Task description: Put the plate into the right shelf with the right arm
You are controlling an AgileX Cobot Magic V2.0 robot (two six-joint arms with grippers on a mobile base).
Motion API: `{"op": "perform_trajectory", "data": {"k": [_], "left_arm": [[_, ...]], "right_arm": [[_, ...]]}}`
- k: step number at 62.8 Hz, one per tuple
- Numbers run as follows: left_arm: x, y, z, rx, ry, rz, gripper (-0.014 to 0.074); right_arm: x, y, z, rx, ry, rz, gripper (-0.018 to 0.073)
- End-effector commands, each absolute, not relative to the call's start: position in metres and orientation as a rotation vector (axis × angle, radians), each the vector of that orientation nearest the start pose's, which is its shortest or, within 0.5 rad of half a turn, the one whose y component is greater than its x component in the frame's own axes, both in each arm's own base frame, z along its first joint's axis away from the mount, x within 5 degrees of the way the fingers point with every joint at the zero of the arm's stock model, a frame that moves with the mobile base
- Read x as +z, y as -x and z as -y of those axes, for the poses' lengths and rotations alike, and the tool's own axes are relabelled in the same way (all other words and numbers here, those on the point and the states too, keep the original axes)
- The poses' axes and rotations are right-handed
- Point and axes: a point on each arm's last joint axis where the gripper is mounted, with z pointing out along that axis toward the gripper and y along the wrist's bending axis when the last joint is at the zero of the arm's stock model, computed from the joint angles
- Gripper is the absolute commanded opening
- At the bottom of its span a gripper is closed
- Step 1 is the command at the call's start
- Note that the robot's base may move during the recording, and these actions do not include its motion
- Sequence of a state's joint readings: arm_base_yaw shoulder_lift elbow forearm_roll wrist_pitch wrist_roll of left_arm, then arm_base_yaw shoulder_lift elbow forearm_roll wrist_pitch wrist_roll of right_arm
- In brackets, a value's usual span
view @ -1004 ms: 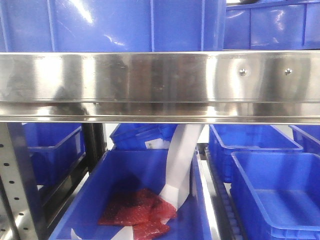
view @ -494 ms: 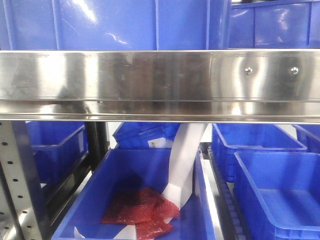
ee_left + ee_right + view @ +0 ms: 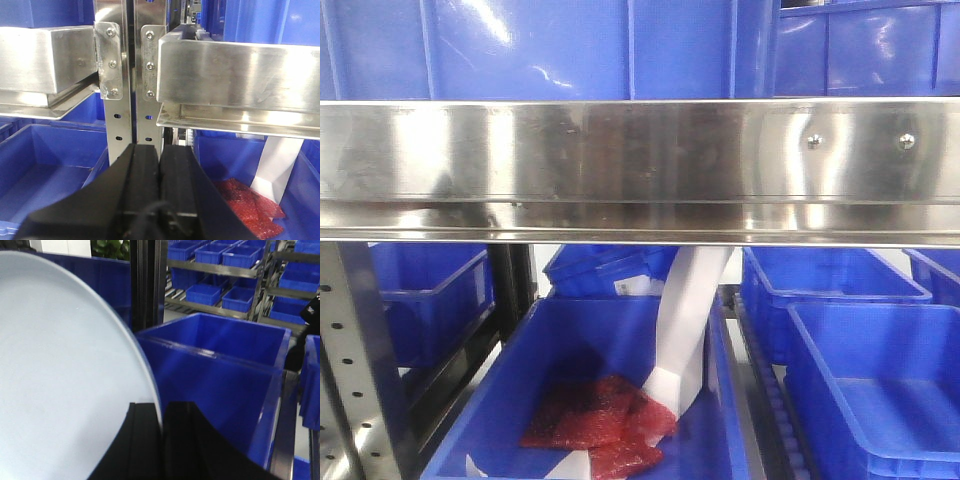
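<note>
right fingers [image 3: 161, 440] clamped on plate [image 3: 60, 390] rim, left fingers [image 3: 159, 175] together; I'd ease it edge-first over the shelf [image 3: 640, 170] beam

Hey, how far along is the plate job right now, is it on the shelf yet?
Done: the plate is picked up, its rim clamped in the right gripper. In hand: the right wrist view shows it carried edge-on beside a blue bin, so it is in transit. Left: setting it in the right shelf; no plate shows there in the front view. The left gripper is shut and empty.
</note>
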State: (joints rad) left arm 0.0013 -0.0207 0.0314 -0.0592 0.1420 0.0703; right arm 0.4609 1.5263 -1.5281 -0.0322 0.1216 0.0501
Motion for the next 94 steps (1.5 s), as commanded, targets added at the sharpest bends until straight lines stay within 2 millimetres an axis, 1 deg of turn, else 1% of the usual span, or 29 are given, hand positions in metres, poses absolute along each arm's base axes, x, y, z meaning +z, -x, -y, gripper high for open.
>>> {"op": "perform_trajectory", "data": {"k": [1, 4, 7, 9, 11, 17, 20, 25, 29, 32, 37, 40, 43, 47, 55, 58, 64, 72, 76, 80, 94], "left_arm": [[0.196, -0.057, 0.001, 0.001, -0.014, -1.554, -0.0047], [0.196, -0.057, 0.001, 0.001, -0.014, -1.554, -0.0047], [0.196, -0.057, 0.001, 0.001, -0.014, -1.554, -0.0047], [0.196, -0.057, 0.001, 0.001, -0.014, -1.554, -0.0047], [0.196, -0.057, 0.001, 0.001, -0.014, -1.554, -0.0047], [0.196, -0.057, 0.001, 0.001, -0.014, -1.554, -0.0047], [0.196, -0.057, 0.001, 0.001, -0.014, -1.554, -0.0047], [0.196, -0.057, 0.001, 0.001, -0.014, -1.554, -0.0047], [0.196, -0.057, 0.001, 0.001, -0.014, -1.554, -0.0047], [0.196, -0.057, 0.001, 0.001, -0.014, -1.554, -0.0047], [0.196, -0.057, 0.001, 0.001, -0.014, -1.554, -0.0047], [0.196, -0.057, 0.001, 0.001, -0.014, -1.554, -0.0047], [0.196, -0.057, 0.001, 0.001, -0.014, -1.554, -0.0047], [0.196, -0.057, 0.001, 0.001, -0.014, -1.554, -0.0047], [0.196, -0.057, 0.001, 0.001, -0.014, -1.554, -0.0047], [0.196, -0.057, 0.001, 0.001, -0.014, -1.554, -0.0047], [0.196, -0.057, 0.001, 0.001, -0.014, -1.554, -0.0047], [0.196, -0.057, 0.001, 0.001, -0.014, -1.554, -0.0047], [0.196, -0.057, 0.001, 0.001, -0.014, -1.554, -0.0047], [0.196, -0.057, 0.001, 0.001, -0.014, -1.554, -0.0047], [0.196, -0.057, 0.001, 0.001, -0.014, -1.554, -0.0047]], "right_arm": [[0.483, -0.314, -0.157, 0.394, 0.318, -1.393, 0.0064], [0.481, -0.316, -0.158, 0.393, 0.319, -1.401, 0.0099], [0.48, -0.317, -0.158, 0.393, 0.32, -1.403, 0.0152], [0.48, -0.317, -0.158, 0.393, 0.32, -1.402, 0.0196], [0.48, -0.317, -0.158, 0.394, 0.318, -1.395, 0.0268], [0.48, -0.317, -0.158, 0.394, 0.318, -1.395, 0.0398], [0.48, -0.318, -0.157, 0.39, 0.315, -1.396, 0.0412], [0.483, -0.316, -0.155, 0.392, 0.311, -1.39, 0.0403], [0.487, -0.312, -0.154, 0.393, 0.309, -1.379, 0.0353], [0.491, -0.309, -0.151, 0.392, 0.306, -1.368, 0.0288], [0.497, -0.304, -0.142, 0.379, 0.29, -1.356, 0.0138], [0.5, -0.302, -0.133, 0.361, 0.274, -1.358, 0.0034], [0.502, -0.3, -0.123, 0.341, 0.255, -1.366, 0.0062], [0.503, -0.295, -0.109, 0.308, 0.233, -1.393, 0.0052], [0.496, -0.282, -0.079, 0.238, 0.181, -1.43, 0.0052], [0.491, -0.273, -0.066, 0.204, 0.16, -1.429, 0.0052], [0.479, -0.256, -0.048, 0.154, 0.128, -1.42, 0.0052], [0.452, -0.223, -0.026, 0.096, 0.081, -1.428, 0.0052], [0.439, -0.209, -0.02, 0.077, 0.074, -1.432, 0.0052], [0.422, -0.19, -0.017, 0.062, 0.074, -1.428, 0.0052], [0.37, -0.131, -0.012, 0.054, 0.083, -1.431, 0.0052]]}}
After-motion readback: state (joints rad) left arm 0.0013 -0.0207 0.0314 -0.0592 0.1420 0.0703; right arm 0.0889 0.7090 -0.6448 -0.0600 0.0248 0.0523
